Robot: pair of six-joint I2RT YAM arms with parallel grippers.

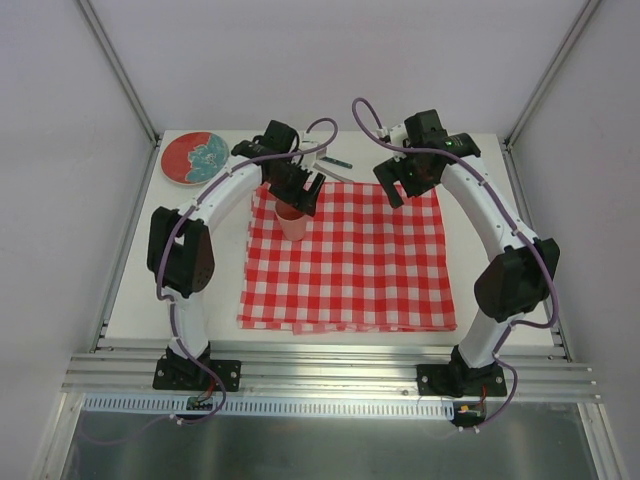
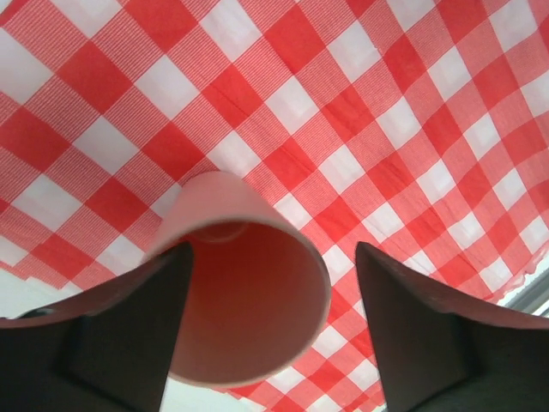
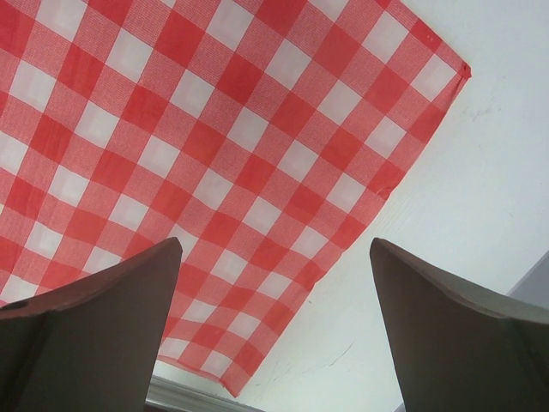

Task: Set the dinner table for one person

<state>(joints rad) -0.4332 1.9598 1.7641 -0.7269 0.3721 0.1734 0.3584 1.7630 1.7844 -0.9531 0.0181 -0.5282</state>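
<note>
A pink cup [image 1: 292, 222] stands upright on the red-and-white checked cloth [image 1: 350, 260], near the cloth's far left corner. The cloth lies on the off-white dinner table [image 1: 215, 270]. My left gripper [image 1: 296, 192] is open right over the cup. In the left wrist view the cup [image 2: 249, 309] sits between the fingers of my left gripper [image 2: 273, 249]. The left finger [image 2: 129, 335] is against its rim and the right finger [image 2: 429, 335] is apart from it. My right gripper [image 1: 405, 182] is open and empty above the cloth's far right corner [image 3: 274, 245].
A red plate with a teal pattern [image 1: 196, 158] lies at the table's far left corner. A dark-handled utensil [image 1: 335, 161] lies behind the cloth, by the left wrist. An aluminium rail [image 1: 330, 365] runs along the near edge. Enclosure walls stand on three sides.
</note>
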